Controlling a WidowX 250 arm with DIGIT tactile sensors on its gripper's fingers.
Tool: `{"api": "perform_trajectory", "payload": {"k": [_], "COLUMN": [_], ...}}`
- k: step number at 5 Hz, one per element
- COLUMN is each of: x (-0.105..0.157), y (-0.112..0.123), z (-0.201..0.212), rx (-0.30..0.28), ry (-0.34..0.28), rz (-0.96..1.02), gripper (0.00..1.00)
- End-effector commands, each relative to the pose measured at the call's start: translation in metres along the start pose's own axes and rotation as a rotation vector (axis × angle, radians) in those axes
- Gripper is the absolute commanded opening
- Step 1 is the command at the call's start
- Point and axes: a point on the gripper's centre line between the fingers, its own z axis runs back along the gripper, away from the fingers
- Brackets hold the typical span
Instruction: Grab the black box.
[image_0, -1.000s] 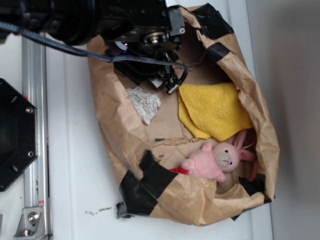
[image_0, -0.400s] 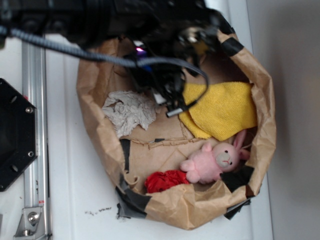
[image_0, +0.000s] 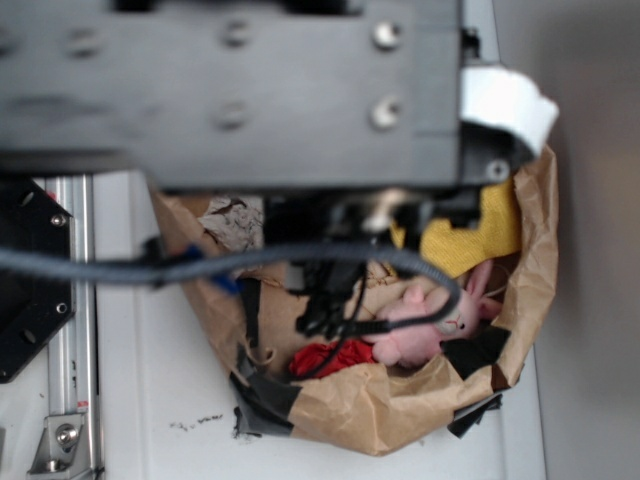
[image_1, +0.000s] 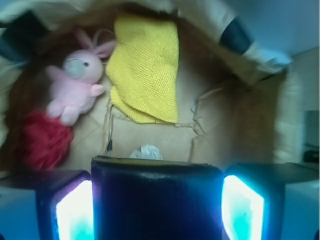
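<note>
From the wrist camera I see the black box (image_1: 157, 200) sitting squarely in the gripper (image_1: 157, 212). Its dark matte face fills the whole gap between the two glowing pads (image_1: 74, 212) and seems to touch both, so I read the fingers as closed down to the width of the box and clamped on it. It looks raised off the floor of the brown paper bag (image_0: 400, 410), though I can't tell how high. Below it the bag floor shows the grey-white paper wad (image_1: 146, 151) peeking out just past the box's top edge. The yellow cloth (image_1: 147, 70) is spread toward the bag's far wall. The pink bunny (image_1: 75, 90) lies against the side wall, with the red crumpled thing (image_1: 42, 140) touching it in the corner. In the outside view the arm (image_0: 230, 90) is a big blur over the upper half of the bag. It hides the fingers and the box, and a cable (image_0: 200, 268) loops across the bag's opening. I judge the grab itself is made and I am at the holding stage. The next move calls for a steady squeeze and a straight rise through the middle of the opening, away from the taped rim. I would watch that the cable loop does not catch the paper wall or drag the bunny along.
</note>
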Motion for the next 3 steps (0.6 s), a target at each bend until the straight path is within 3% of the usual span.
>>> {"api": "perform_trajectory", "payload": {"k": [1,3], "x": [-0.032,-0.012], "y": [0.041,0.037], "z": [0.022,0.006], "rx": [0.015,0.011], "ry": [-0.099,-0.101], "rz": [0.072,0.01], "gripper": [0.0,0.0]}}
